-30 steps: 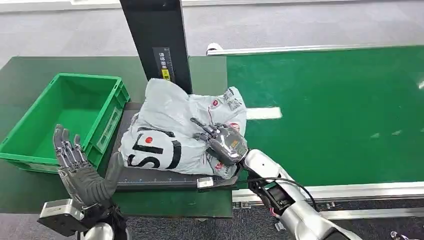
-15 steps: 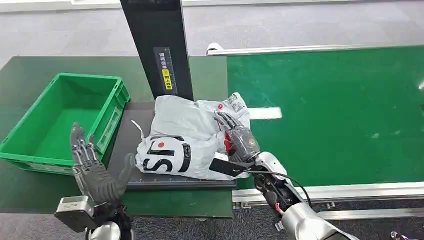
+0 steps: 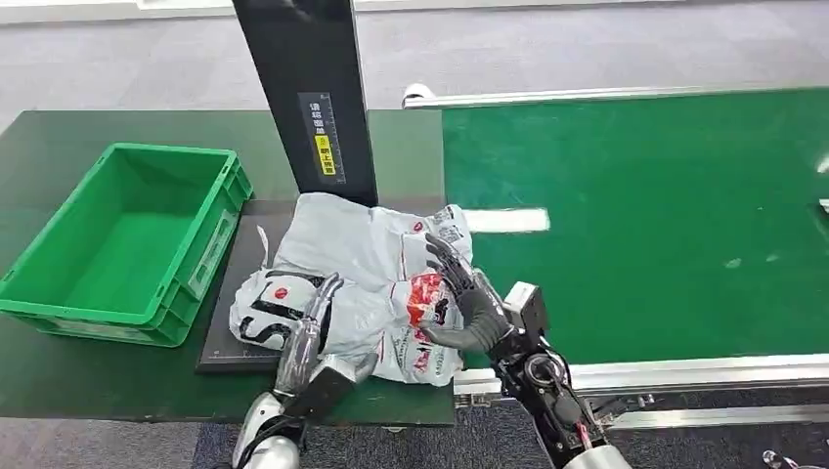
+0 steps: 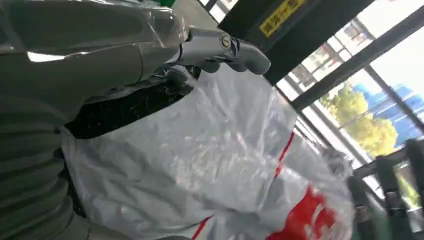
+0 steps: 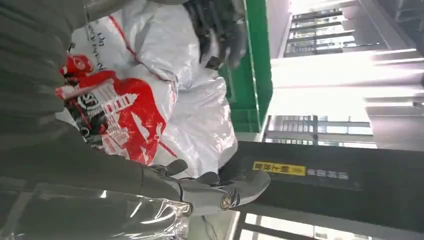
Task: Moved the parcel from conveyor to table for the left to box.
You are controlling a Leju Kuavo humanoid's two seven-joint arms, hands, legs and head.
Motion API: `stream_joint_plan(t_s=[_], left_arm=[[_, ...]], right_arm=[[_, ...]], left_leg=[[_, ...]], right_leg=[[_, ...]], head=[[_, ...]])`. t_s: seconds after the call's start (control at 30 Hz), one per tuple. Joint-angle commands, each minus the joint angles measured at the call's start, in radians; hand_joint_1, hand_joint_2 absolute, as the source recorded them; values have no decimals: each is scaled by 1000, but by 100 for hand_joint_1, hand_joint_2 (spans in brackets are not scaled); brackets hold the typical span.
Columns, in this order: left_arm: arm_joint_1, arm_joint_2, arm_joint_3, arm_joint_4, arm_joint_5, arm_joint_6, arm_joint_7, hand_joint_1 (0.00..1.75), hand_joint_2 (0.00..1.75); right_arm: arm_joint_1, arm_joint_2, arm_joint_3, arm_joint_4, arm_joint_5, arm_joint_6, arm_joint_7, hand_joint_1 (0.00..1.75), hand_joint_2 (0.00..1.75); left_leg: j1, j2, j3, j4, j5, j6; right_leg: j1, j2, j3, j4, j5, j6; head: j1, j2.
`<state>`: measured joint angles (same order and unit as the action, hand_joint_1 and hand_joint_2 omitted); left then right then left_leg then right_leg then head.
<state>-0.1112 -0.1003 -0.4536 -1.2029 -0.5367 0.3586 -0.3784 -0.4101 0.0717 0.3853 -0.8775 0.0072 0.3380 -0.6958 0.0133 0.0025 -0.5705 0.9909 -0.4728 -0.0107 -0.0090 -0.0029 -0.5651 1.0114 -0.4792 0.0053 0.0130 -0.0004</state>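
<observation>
The grey courier parcel (image 3: 357,283) lies on the black pad (image 3: 235,327) beside the green crate (image 3: 127,244). The left hand (image 3: 311,337) has arrived, fingers laid on it; the right hand (image 3: 459,298) has released, fingers spread alongside. Handover under way.

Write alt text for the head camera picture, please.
A crumpled white parcel lies on a black platform between the robot's left hand and right hand, both against it. An empty green crate sits left, a green conveyor right.

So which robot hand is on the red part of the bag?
The right hand: it rests by the parcel's red print. The left hand touches the black-lettered end.
</observation>
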Motion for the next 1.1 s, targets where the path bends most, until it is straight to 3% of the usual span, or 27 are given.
stream_joint_plan(t_s=[0.03, 0.17, 0.23, 0.37, 0.47, 0.53, 0.57, 0.6, 0.63, 0.67, 0.77, 0.9, 0.97, 1.1], left_arm=[[-57, 26, -53, 148, -6, -6, 10, 0, 175], [-61, 25, -53, 157, -47, 2, 42, 0, 175], [-104, 23, -101, 230, -233, -23, 179, 0, 175], [-241, -44, -108, 489, -556, -26, 448, 0, 175], [-244, -50, -34, 513, -668, -40, 525, 0, 175], [-209, -43, 42, 461, -675, -45, 512, 0, 175], [-190, -40, 75, 426, -674, -36, 488, 26, 175], [-176, -40, 101, 403, -659, -27, 466, 164, 175], [-164, -38, 112, 379, -654, -19, 447, 175, 175], [-143, -39, 136, 339, -638, -8, 438, 175, 175], [-116, -37, 152, 287, -633, -44, 439, 175, 175], [-84, -40, 166, 252, -638, -19, 426, 175, 175], [-49, -46, 176, 205, -582, 18, 360, 175, 175], [-47, -47, 175, 201, -583, 17, 360, 175, 175]], right_arm=[[31, -32, -18, -94, -2, -3, -2, 0, 175], [45, -35, -20, -143, -8, -19, -2, 0, 175], [108, -43, -13, -304, 11, -77, -2, 0, 175], [226, -54, -9, -541, 46, -171, 32, 0, 175], [290, -56, -20, -576, 67, -190, 28, 0, 175], [302, -42, -24, -564, 86, -189, 20, 0, 175], [301, -34, -25, -550, 97, -196, 19, 0, 175], [299, -27, -37, -536, 91, -203, 23, 0, 175], [295, -21, -51, -520, 91, -220, 38, 0, 175], [286, -6, -78, -491, 132, -314, 89, 0, 175], [275, 21, -146, -432, 162, -409, 159, 0, 175], [345, 33, -227, -460, 140, -412, 178, 0, 175], [376, 42, -262, -453, 118, -418, 179, 0, 175], [379, 42, -263, -451, 116, -417, 177, 0, 175]], left_leg=[[0, -2, 0, -1, 1, 0], [0, -1, 0, -1, 0, 0], [0, -2, 0, -1, 1, 1], [0, -8, -1, -3, 2, 1], [0, -8, 0, -5, 3, 2], [0, -10, 1, -5, 4, 1], [0, -9, 0, -4, 4, 1], [0, -8, 1, -1, 2, 1], [0, -8, 3, -1, 1, 1], [0, -7, 0, -1, 2, 2], [0, 1, -7, -4, 2, 3], [0, 2, -9, -5, 3, 3], [1, 0, 1, -1, 4, 3], [2, 1, -4, -3, 7, 2]], right_leg=[[0, -1, 1, -1, 0, 0], [0, -1, 1, 0, 0, 0], [0, -1, 1, -1, 0, 0], [0, -8, 2, -3, 0, 0], [0, -8, 4, -6, 2, 0], [0, -9, 4, -6, 1, 0], [0, -9, 4, -5, 2, 0], [0, -7, 5, -1, 1, 0], [0, -7, 7, -1, -1, 1], [0, -6, 4, -1, 1, 1], [0, 1, -6, -3, 7, -3], [1, 4, -10, -3, 16, -3], [1, 2, 1, 0, 11, -2], [3, 3, -5, -1, 14, -3]], head=[[0, 0], [0, 0], [0, 0], [0, 0], [0, 0], [0, 0], [-1, 0], [0, 0], [0, 0], [1, 0], [0, 0], [0, 0], [0, 0], [0, 0]])
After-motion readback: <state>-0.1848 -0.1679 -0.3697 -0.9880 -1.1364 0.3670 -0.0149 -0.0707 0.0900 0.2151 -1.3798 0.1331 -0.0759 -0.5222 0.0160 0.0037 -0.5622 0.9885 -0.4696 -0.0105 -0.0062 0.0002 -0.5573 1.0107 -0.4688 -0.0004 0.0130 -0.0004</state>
